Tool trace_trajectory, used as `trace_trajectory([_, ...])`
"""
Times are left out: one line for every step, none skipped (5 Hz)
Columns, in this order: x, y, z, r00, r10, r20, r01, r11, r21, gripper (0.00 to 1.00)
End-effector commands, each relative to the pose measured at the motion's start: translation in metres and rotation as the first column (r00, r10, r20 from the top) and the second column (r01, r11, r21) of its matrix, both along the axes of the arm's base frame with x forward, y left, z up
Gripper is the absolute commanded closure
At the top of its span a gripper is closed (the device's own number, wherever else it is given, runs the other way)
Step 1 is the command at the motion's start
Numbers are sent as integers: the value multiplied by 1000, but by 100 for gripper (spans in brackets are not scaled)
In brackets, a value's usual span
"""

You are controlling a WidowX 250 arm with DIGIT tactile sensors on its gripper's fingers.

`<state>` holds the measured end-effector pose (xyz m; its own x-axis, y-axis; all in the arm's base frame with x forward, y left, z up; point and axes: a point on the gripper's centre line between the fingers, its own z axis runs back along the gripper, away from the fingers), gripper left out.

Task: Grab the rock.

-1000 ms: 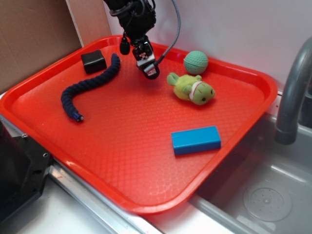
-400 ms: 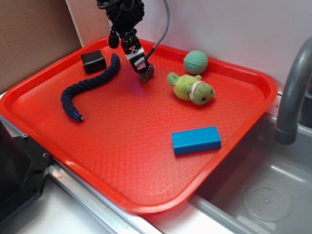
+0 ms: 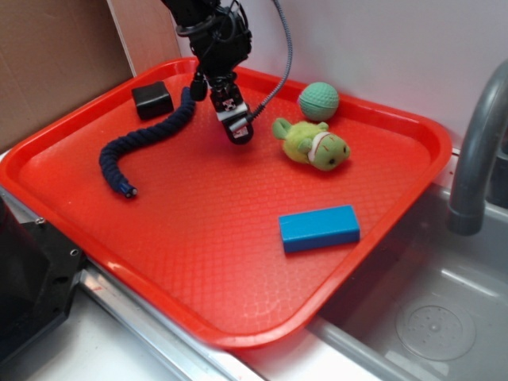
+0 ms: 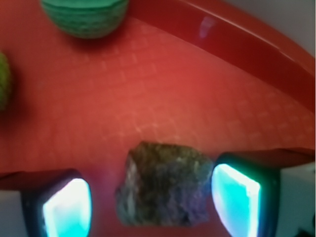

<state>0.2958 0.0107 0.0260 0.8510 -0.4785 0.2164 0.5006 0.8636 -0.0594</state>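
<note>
Straddling small jagged brown-grey rock (image 4: 165, 185) with my gripper (image 4: 150, 205), jaws apart, not yet clamped. Wrist view: rock sits between my 2 glowing pads (image 4: 66, 207), touching or nearly touching right-hand pad, clear gap on left-hand side. Exterior view: rock hidden behind my gripper (image 3: 238, 132), on red plastic tray (image 3: 198, 238), between dark blue rope (image 3: 147, 143) and green plush toy (image 3: 311, 144). Judgement: shift slightly toward gap-free side to centre, then close slowly; irregular faces could twist stone out.

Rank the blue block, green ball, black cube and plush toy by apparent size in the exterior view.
1. Blue block
2. Plush toy, close behind the block
3. Green ball and black cube: look alike, unranked
</note>
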Motion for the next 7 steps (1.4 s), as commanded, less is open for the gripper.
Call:
trace_trajectory([17, -19, -8, 999, 22, -28, -21, 998, 62, 0])
trace_trajectory([16, -15, -14, 998, 52, -20, -50, 995, 90, 68])
trace_trajectory([13, -16, -8, 998, 56, -3, -56, 995, 83, 100])
trace_trajectory([9, -15, -4, 998, 57, 5, -57, 996, 73, 100])
trace_trajectory([7, -16, 2, 998, 68, 8, -68, 996, 64, 100])
trace_trajectory([13, -14, 13, 993, 119, 7, -119, 992, 36, 0])
trace_trajectory([10, -17, 47, 989, 64, 136, -58, 997, -43, 0])
